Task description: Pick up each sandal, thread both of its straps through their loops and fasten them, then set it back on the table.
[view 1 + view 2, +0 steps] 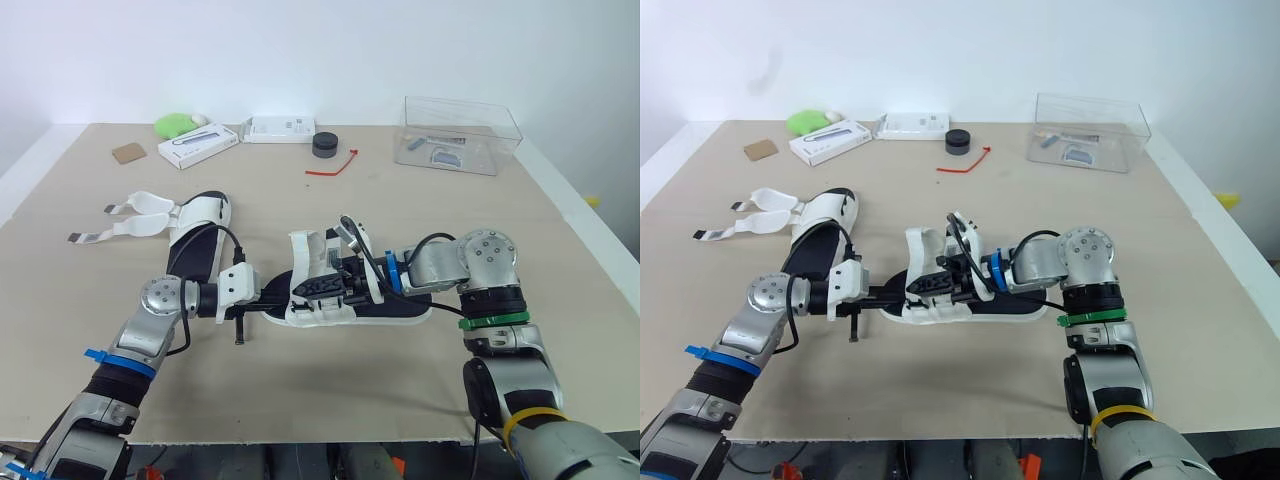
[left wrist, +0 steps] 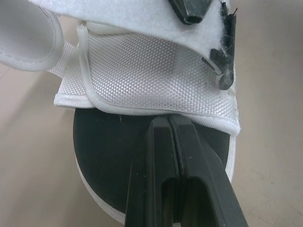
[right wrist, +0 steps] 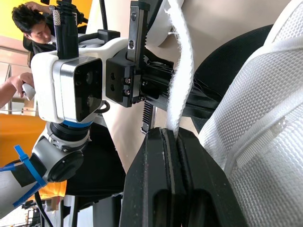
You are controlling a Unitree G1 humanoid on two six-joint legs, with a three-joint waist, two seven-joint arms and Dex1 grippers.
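- Lying on its sole near the middle of the table [image 1: 560,330], the near sandal [image 1: 400,308] is met by both grippers, one from nine o'clock and one from three o'clock.
- The left gripper [image 2: 168,120] is set over the sandal's black footbed at the nine o'clock end, just short of the white mesh upper; its jaws are pressed together with no gap, and nothing is seen pinched between them.
- The right gripper [image 3: 163,132] is closed tight on a white strap [image 3: 182,61], which rises upright from between the fingertips.
- The two grippers are brought very near each other over the sandal.
- The second sandal [image 1: 195,240] is seen at ten o'clock from the first, flat on the table, with its two straps spread open away from it.
- A clear box [image 1: 460,135] is placed at one o'clock near the far edge, well apart from the sandals.
- A red tie [image 1: 333,165] and a black puck [image 1: 325,144] are found at twelve o'clock.
- A person [image 3: 31,23] is caught in the right wrist view, beyond the left arm.
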